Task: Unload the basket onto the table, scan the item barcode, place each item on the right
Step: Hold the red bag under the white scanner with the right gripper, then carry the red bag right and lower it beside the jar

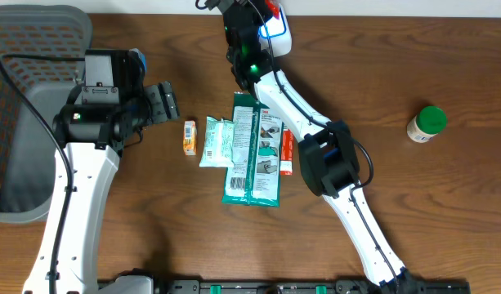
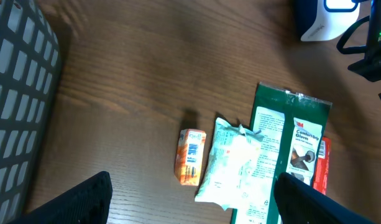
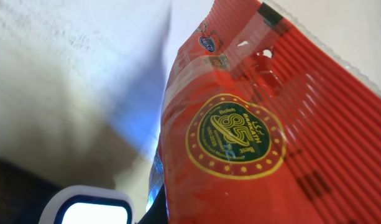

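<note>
Overhead, the right arm reaches from the 6 o'clock edge of the table [image 1: 446, 212] up to 12 o'clock. There the right gripper [image 1: 258, 15] sits beside the white and blue scanner [image 1: 279, 34]. Its fingers are pressed tight together on a red packet [image 3: 240, 137], which fills the right wrist view; a round gold and green seal faces that camera. The jaws themselves are hidden behind the packet. The scanner's blue-rimmed window shows at 7 o'clock of the packet in that view, apart from it.

The left gripper [image 1: 164, 102] hangs at about 10 o'clock of the table centre, its fingers [image 2: 84, 199] spread wide with nothing between them.

At the centre lies a green glove pack [image 1: 254, 151], long side running 12 to 6 o'clock. A pale pouch [image 1: 217, 141] overlaps its 9 o'clock edge. A small orange box [image 1: 189, 136] lies just beside the pouch at its 9 o'clock, printed bars facing up in the left wrist view. A slim red-orange pack [image 1: 286, 153] lies along the glove pack's 3 o'clock edge. A green-capped bottle [image 1: 427, 124] stands well apart at 3 o'clock. A grey mesh basket [image 1: 38, 33] sits at 9 o'clock.
</note>
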